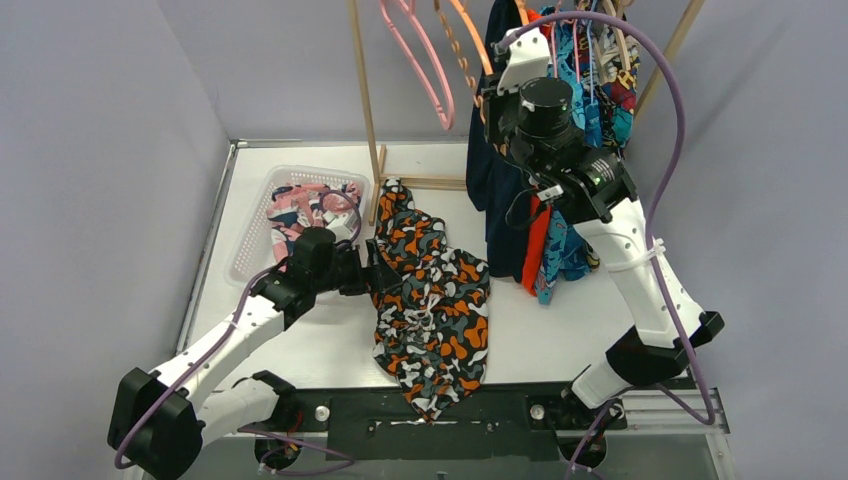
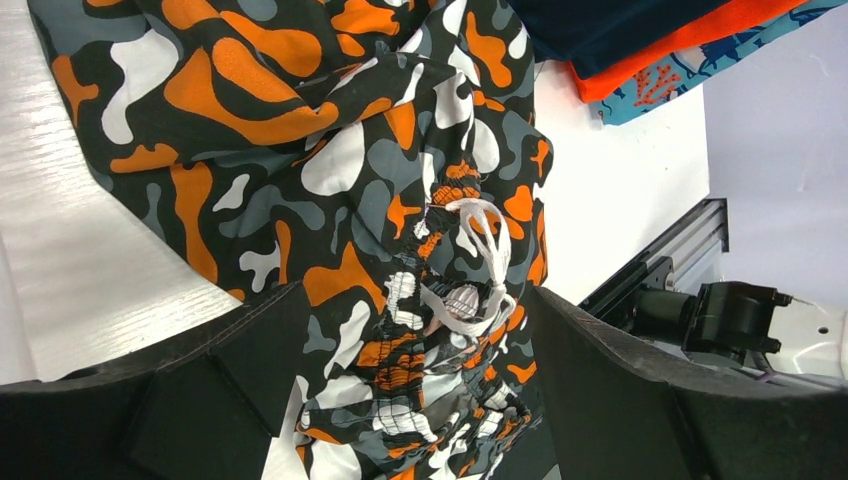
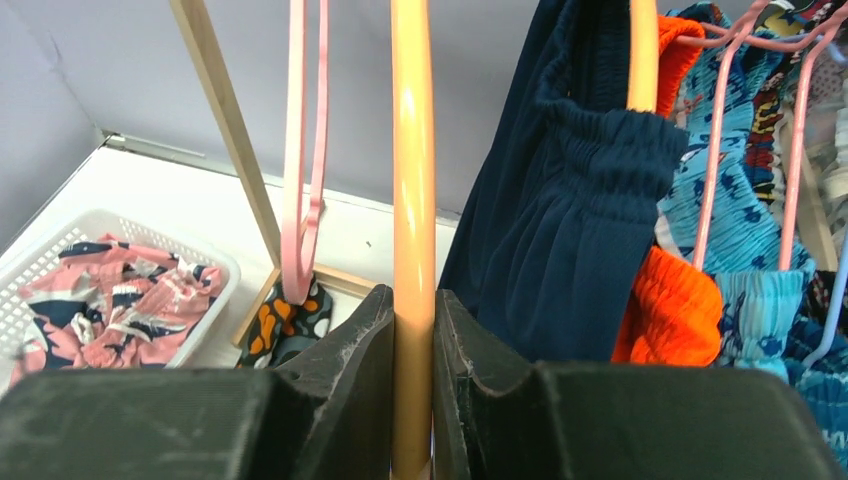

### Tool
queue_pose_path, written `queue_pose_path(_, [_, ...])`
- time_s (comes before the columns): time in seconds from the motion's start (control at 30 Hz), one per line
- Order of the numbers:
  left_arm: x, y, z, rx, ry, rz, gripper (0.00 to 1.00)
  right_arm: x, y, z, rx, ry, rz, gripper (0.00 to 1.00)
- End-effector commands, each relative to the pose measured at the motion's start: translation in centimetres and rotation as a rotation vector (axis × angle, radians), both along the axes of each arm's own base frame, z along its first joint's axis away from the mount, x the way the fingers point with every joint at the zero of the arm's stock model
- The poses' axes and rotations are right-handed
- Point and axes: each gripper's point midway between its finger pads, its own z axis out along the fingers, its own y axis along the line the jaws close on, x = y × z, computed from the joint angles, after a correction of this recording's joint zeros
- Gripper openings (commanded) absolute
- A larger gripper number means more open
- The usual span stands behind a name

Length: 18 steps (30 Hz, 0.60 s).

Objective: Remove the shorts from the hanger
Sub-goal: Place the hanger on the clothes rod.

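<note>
The black shorts with orange-white print (image 1: 432,300) lie spread on the table; their waistband and white drawstring show in the left wrist view (image 2: 470,290). My left gripper (image 1: 375,268) is open, with its jaws on either side of the bunched waistband (image 2: 415,310). My right gripper (image 1: 492,92) is up at the rack, shut on an orange hanger (image 3: 412,200). The navy shorts (image 3: 560,220) hang on another orange hanger. Orange-red shorts (image 3: 670,310) and teal-blue patterned shorts (image 3: 730,230) hang beside them. The pink printed shorts (image 1: 305,208) lie in the basket.
A white plastic basket (image 1: 250,235) stands at the back left. A wooden rack (image 1: 366,110) holds an empty pink hanger (image 1: 425,70) and more clothes, including comic-print shorts (image 1: 622,95). The black rail (image 1: 450,410) runs along the near table edge.
</note>
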Motion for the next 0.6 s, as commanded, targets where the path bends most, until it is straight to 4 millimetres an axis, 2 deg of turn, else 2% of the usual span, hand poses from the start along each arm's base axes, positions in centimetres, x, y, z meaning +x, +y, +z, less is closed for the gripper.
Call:
queue_pose_path(0.0, [0.7, -0.7, 1.7, -0.013, -0.066, -0.027, 0.8, 1.3, -1.1, 4.6, 0.061, -0.121, -0.02, 0.0])
queue_pose_path(0.33, [0.4, -1.7, 1.7, -0.016, -0.059, -0.058, 0.8, 3.3, -0.3, 5.9, 0.1, -0.128, 0.053, 0.0])
queue_pose_path(0.57, [0.2, -2.0, 1.5, -0.022, -0.051, -0.061, 0.8, 4.5, 0.1, 5.0, 0.144, -0.073, 0.128, 0.0])
